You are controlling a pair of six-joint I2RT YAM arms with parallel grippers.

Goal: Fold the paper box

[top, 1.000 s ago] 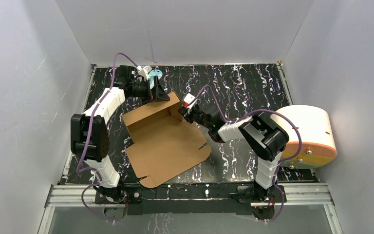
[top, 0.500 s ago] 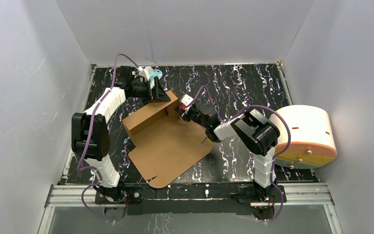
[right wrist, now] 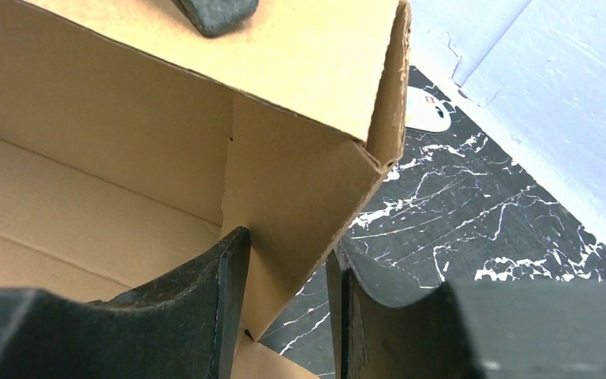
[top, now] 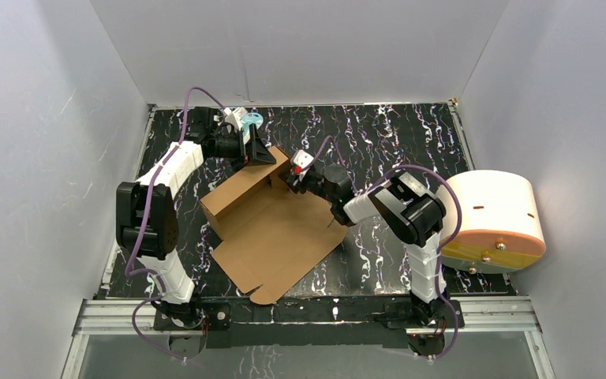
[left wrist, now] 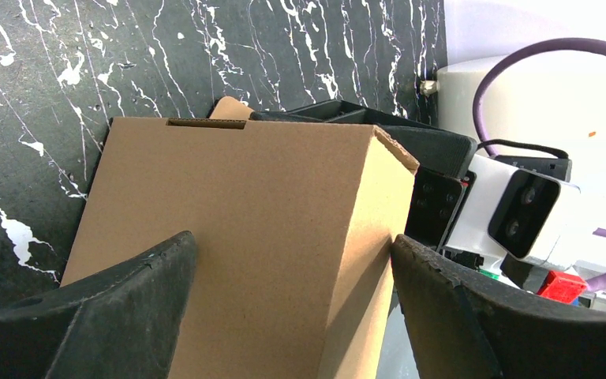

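Observation:
The paper box [top: 276,233] is a brown cardboard sheet lying left of the middle, with its far wall folded up. My left gripper [top: 259,151] is at the wall's far top edge. In the left wrist view [left wrist: 290,249] its jaws are wide apart, straddling the brown panel [left wrist: 237,237], and the right finger touches the panel's side face. My right gripper [top: 293,180] is at the wall's right end. In the right wrist view [right wrist: 286,245] its jaws are close together, with the box's end flap [right wrist: 300,181] between them.
A cream cylinder with an orange base [top: 493,221] lies at the right edge. A small white-and-blue oval item [top: 254,118] lies at the back, behind the left gripper, and shows in the right wrist view [right wrist: 428,110]. White walls enclose the black marbled table [top: 410,142].
The box has turned slightly, its near corner now further to the right. The far wall stands about as upright as before. The right arm's elbow has swung left; the left arm has barely moved.

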